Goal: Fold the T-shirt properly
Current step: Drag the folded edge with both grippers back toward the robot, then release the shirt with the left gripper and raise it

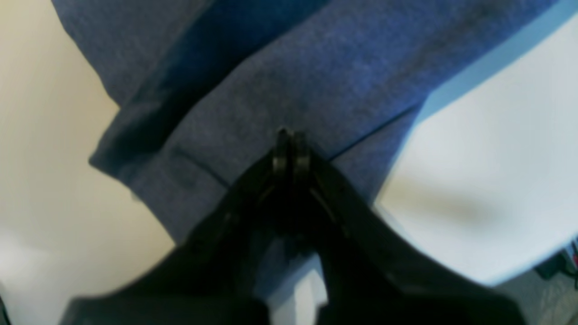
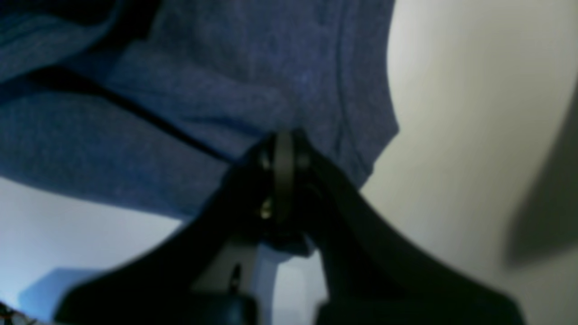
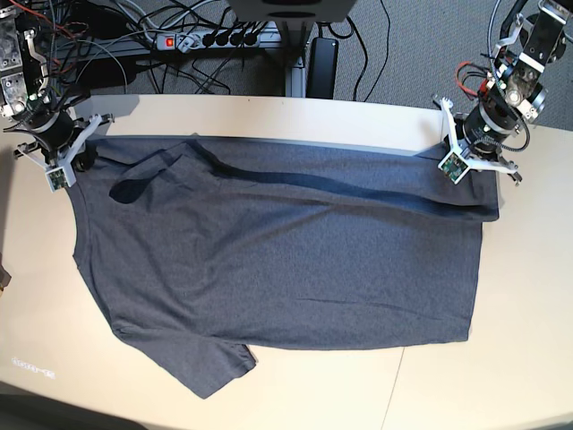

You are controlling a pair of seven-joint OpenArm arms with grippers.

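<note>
The dark grey T-shirt (image 3: 286, 260) lies spread on the pale table (image 3: 528, 296), plain side up, with its neck to the left and its hem to the right. One sleeve (image 3: 210, 372) points toward the front edge. The far sleeve (image 3: 148, 175) is folded over onto the body. My left gripper (image 3: 483, 170) is shut on the far hem corner, seen close in the left wrist view (image 1: 289, 135) on the fabric (image 1: 293, 76). My right gripper (image 3: 79, 159) is shut on the far shoulder edge, also seen in the right wrist view (image 2: 282, 137) on the fabric (image 2: 203, 67). A dark fold (image 3: 358, 188) runs between the two grips.
A power strip (image 3: 210, 39) and a tangle of cables (image 3: 179, 63) lie on the grey floor behind the table. A seam (image 3: 400, 381) crosses the tabletop at the front right. The table's back edge (image 3: 269, 100) runs just behind the shirt.
</note>
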